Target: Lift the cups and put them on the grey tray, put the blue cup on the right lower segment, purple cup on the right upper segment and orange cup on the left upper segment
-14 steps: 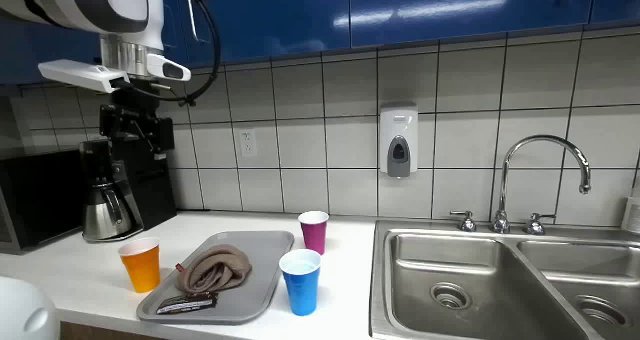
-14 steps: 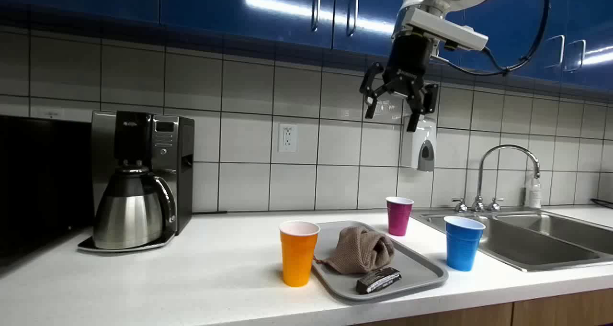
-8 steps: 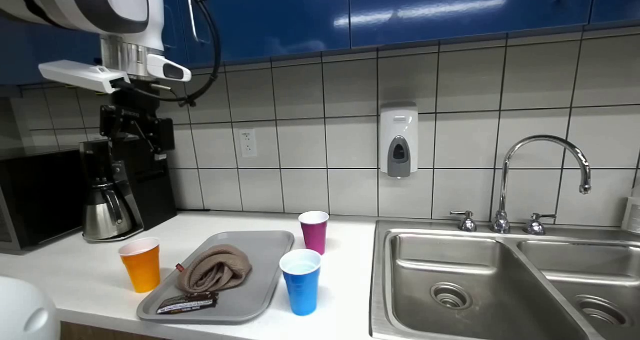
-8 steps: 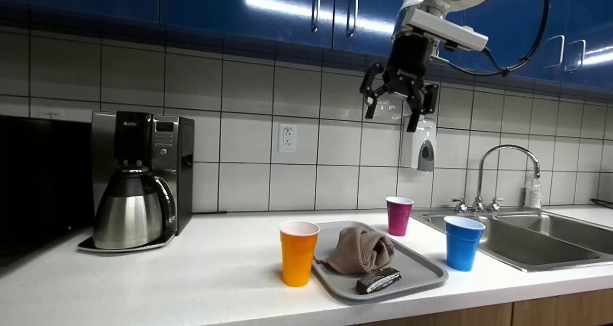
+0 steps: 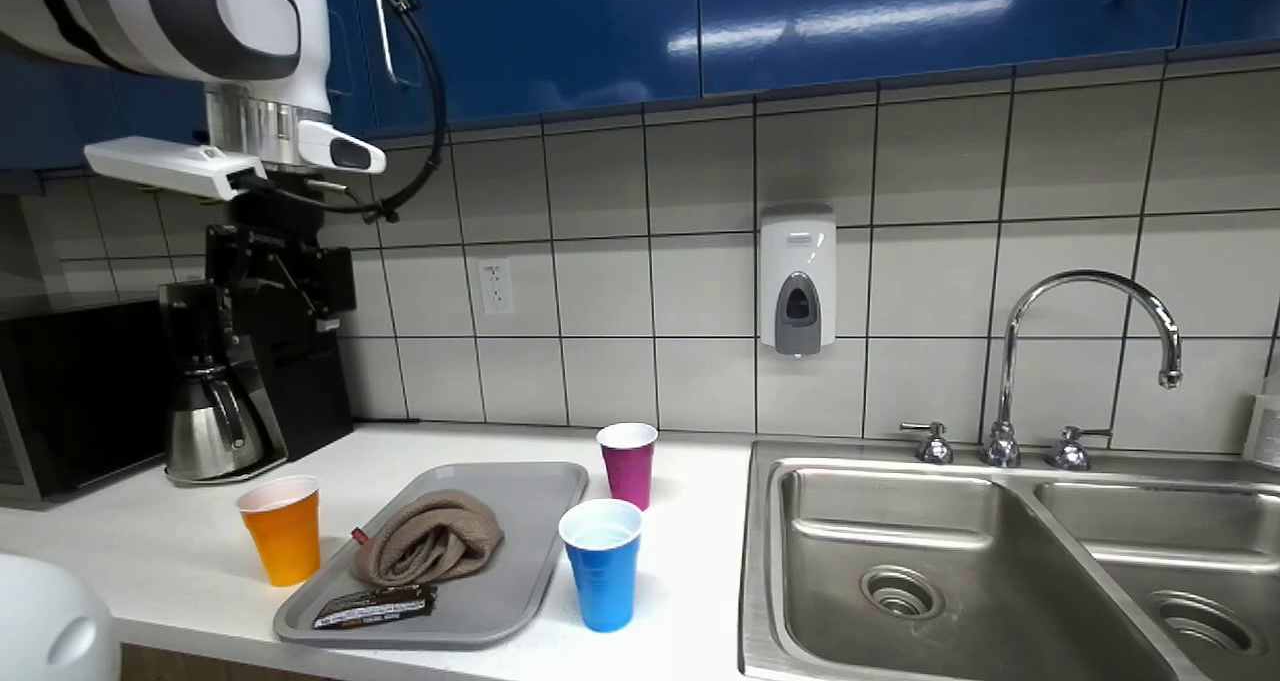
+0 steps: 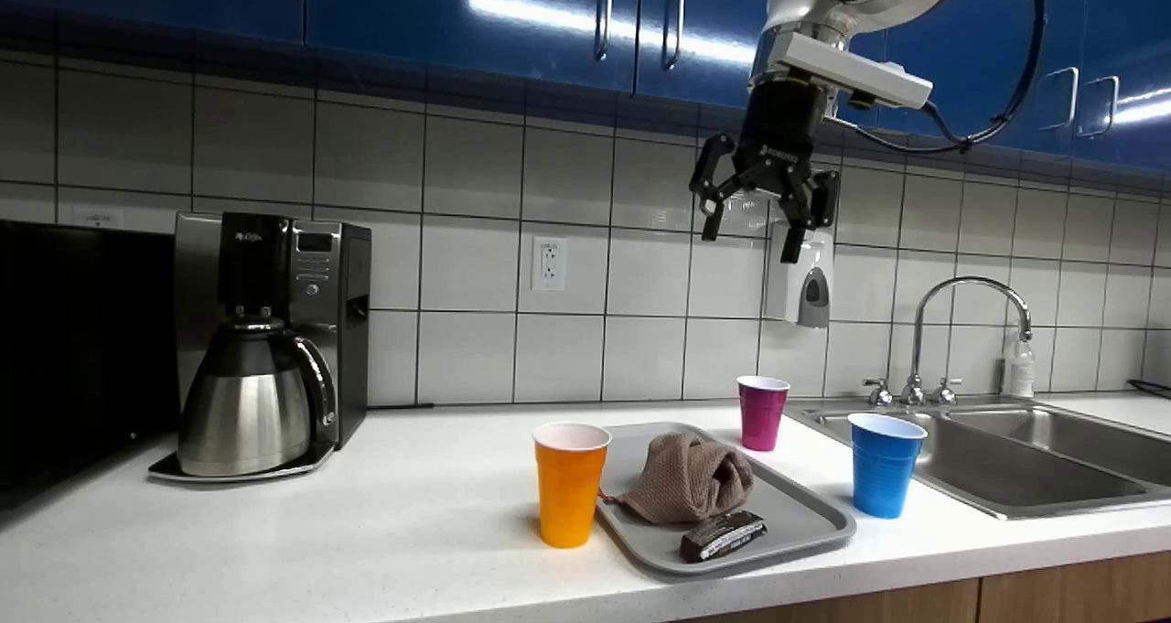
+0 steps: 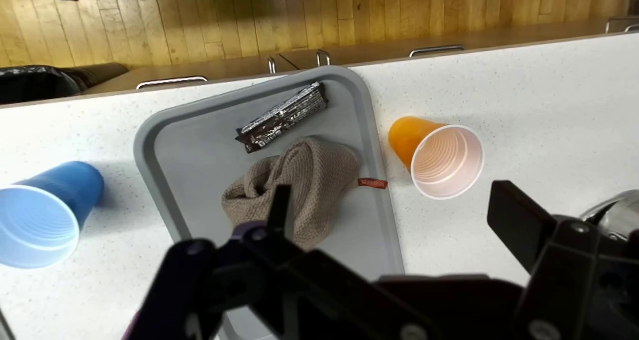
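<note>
High over the white speckled countertop, the black two-fingered gripper has its fingers spread apart. The tapered orange plastic cup stands just beside the flat grey rectangular tray, the tapered blue plastic cup and tapered purple plastic cup near its opposite side, all three upright

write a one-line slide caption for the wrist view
Looking down past the open claw at a grey tray holding a brown cloth and wrapped bar, between the blue cup and orange cup.
</note>
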{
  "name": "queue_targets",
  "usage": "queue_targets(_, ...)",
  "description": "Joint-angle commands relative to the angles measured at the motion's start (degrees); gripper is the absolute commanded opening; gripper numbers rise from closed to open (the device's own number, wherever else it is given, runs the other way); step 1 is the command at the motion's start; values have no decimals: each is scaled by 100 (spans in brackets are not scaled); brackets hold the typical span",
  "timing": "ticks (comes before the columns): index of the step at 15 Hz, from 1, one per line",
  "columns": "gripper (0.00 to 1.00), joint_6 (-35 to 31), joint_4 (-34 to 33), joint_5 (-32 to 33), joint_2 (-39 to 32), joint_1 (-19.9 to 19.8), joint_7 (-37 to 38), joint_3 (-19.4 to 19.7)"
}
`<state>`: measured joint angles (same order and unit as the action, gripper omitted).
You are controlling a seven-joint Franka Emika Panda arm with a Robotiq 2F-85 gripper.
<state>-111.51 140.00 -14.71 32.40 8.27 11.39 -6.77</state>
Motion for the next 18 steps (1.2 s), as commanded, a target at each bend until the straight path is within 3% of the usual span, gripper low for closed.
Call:
queue_targets(1,100,-199,142,378,-36,-200,-106,-59)
queue_targets(18,100,-2333,264,1620,-1872,-851,493,62)
